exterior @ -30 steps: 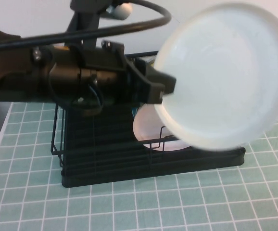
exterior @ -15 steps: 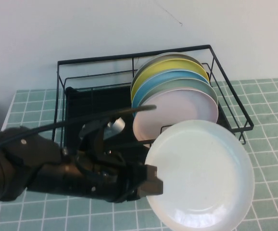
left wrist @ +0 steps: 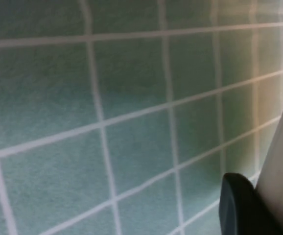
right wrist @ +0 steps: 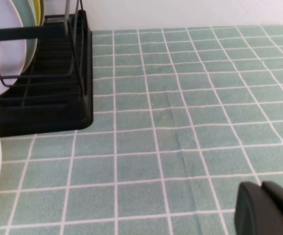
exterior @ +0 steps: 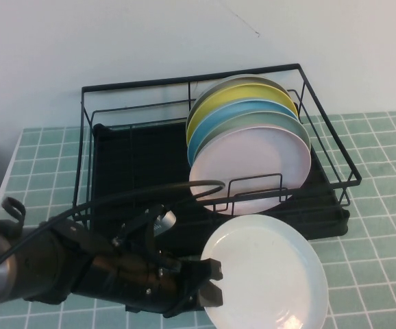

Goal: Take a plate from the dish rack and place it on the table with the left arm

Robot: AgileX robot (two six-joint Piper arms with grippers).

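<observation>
From the high view, the left hand [exterior: 212, 284] is clamped on the rim of the plate [exterior: 266, 274], holding it low near the table's [exterior: 376, 274] near edge, just in front of the dish rack [exterior: 116, 178]. The left wrist view shows tiles close beneath; glossy, stiff and breakable, the plate likely needs this firm rim grip. In the right wrist view the right hand [right wrist: 269, 208] sits apart over bare tiles, seemingly closed and empty.

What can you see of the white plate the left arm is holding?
The plate is round, glossy, very pale white with a faint mint tint and a raised rim, looking ceramic or plastic. It is out of the dish rack, held nearly flat low over the table in front of the rack. The left gripper is shut on its near-left rim. The right gripper is parked apart.
</observation>
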